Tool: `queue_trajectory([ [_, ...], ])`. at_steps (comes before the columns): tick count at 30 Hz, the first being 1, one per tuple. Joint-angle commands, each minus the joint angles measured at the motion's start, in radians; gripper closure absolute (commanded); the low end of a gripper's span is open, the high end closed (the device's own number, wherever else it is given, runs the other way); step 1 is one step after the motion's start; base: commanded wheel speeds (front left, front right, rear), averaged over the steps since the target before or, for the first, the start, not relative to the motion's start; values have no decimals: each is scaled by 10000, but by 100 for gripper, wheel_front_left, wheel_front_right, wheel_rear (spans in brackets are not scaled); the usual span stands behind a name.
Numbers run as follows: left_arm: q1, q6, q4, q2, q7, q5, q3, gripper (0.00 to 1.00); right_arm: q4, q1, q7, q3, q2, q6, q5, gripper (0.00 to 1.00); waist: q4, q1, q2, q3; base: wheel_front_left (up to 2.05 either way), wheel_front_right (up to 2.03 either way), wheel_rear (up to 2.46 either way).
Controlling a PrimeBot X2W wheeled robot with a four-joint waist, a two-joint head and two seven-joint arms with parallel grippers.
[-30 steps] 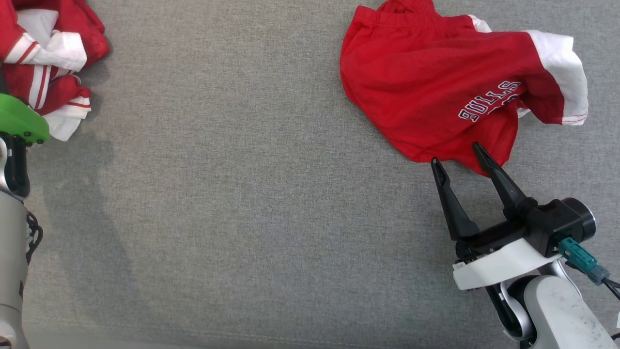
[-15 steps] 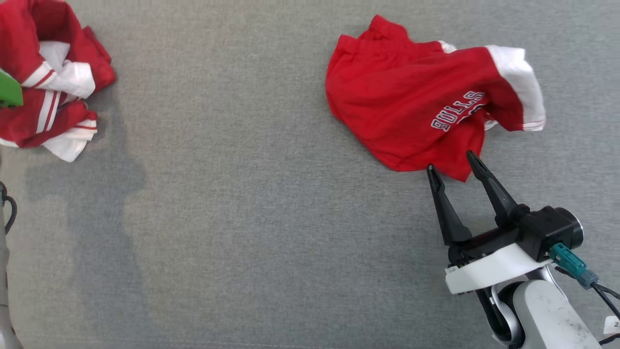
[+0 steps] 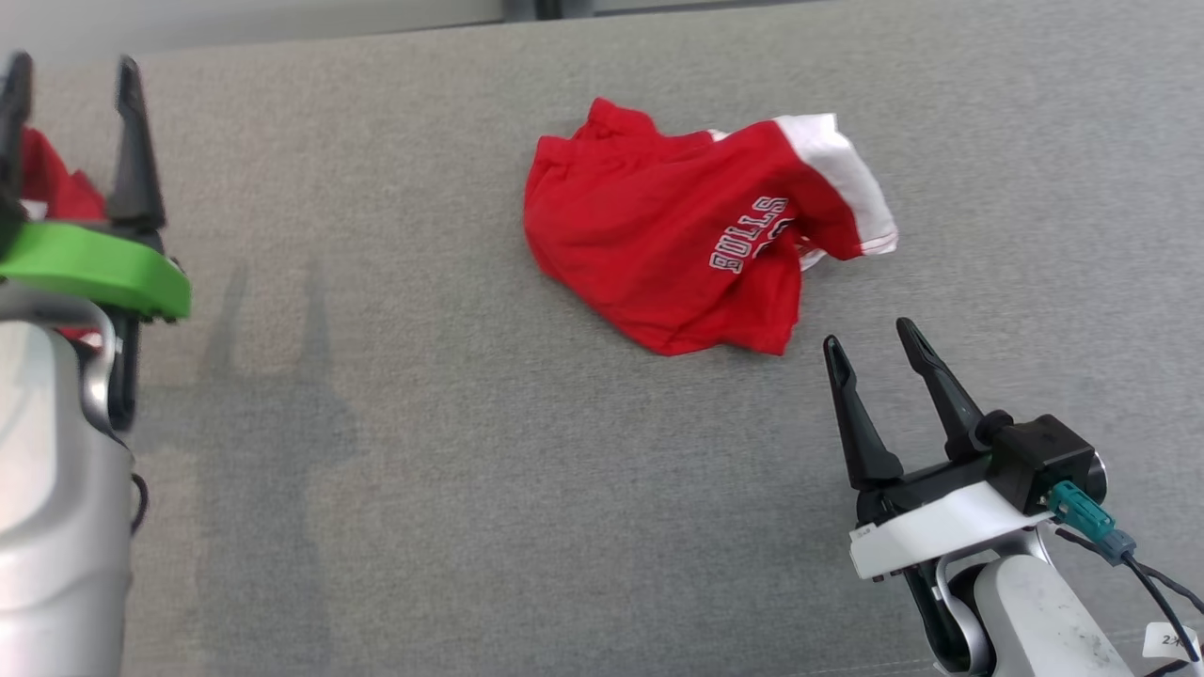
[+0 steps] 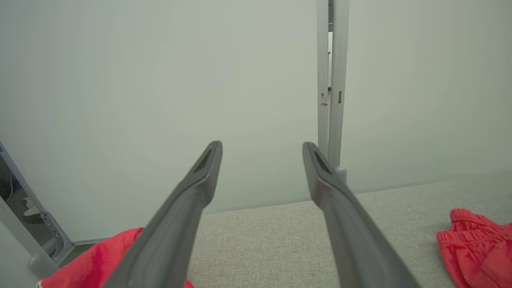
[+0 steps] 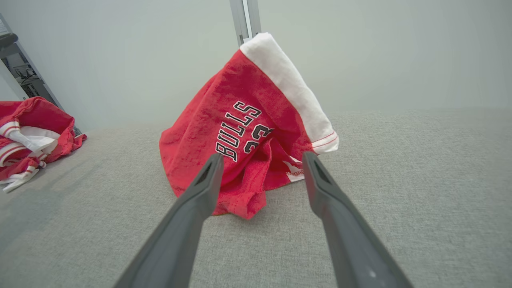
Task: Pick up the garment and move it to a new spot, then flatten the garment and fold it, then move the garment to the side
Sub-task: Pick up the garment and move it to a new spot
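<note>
Crumpled on the grey cloth surface (image 3: 451, 451), toward the middle and far side of the head view: the red garment (image 3: 677, 254); neither flat nor folded yet. Below it and to the right, the right gripper (image 3: 870, 334), with fingers spread wide and nothing between them; aimed up the view at the near red corner; close to that corner but apart from it, no contact. Along the right wrist view, sits straight ahead, framed between the two fingers, with the near fold just past the tips. Long axis roughly crosswise to the reach; gathered waistband end to the left, white-trimmed leg hem (image 3: 837, 160) to the right and farther off. At the far left edge, the left gripper (image 3: 72, 64), likewise wide apart and empty, above a second red-and-white bundle (image 3: 56, 188); well apart from the garment. Judged nearer by far: the right arm; probably calls for a short advance forward and slightly left, then a pinch on the near corner; risks catching a single layer, being bunched and doubled over there.
</note>
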Motion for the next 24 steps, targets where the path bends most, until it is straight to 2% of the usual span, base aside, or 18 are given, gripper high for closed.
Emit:
queue_trajectory([
  [1,359,-20,-107,-66,-3,37,-9,0,61,140,-66,-55,27,1,29,0,-579,0,-1,-585,0,0,0],
  [8,1752,-22,-583,-591,-3,77,1,0,127,385,-67,-220,173,1,-9,0,-840,0,-1,-1239,0,0,0],
  [24,4753,-7,-2027,-1384,-5,218,851,0,332,808,-68,-623,250,1,-141,0,-452,0,-1,-1987,0,0,0],
])
